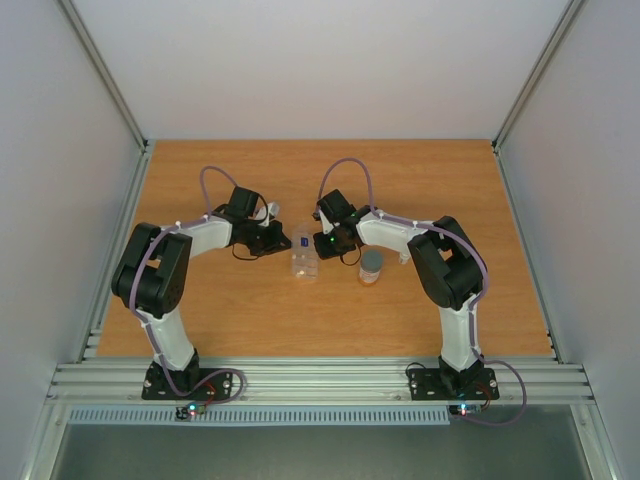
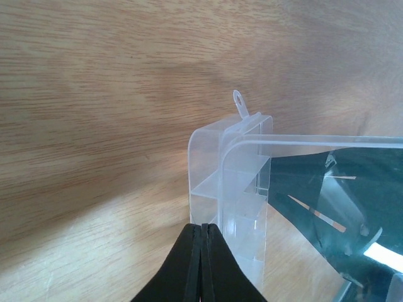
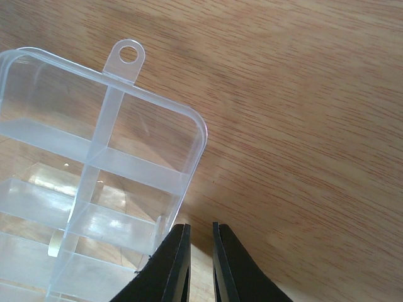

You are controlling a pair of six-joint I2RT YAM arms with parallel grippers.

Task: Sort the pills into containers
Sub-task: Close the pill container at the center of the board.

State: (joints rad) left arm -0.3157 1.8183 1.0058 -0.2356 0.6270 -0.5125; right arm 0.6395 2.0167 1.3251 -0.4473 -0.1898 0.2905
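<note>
Pill box [image 1: 305, 255] flanked on both sides

Clear and flat on the wooden table [image 1: 200, 310], long side running away from the arm bases, with one wrist close on either side. Divided into small cells [image 3: 141, 141], with a hang tab [image 3: 129, 55] at one short end. Clear lid [image 2: 315, 139] lifted off the cells in the left wrist view, dark reflections across it. Pills too small to make out; only a dark bluish speck [image 1: 304, 241] within the box outline from above. Left gripper [image 2: 201, 226] pressed fully together, nothing pinched, tips right at the box's outer wall: touching or just short, impossible to tell. Right gripper [image 3: 201, 228] parted by a narrow slit, nothing between the fingers, just beside a rounded corner of the box, over bare wood. Grey-capped bottle [image 1: 371, 266] upright near the box, on the right arm's side, just beside that arm's wrist.
</note>
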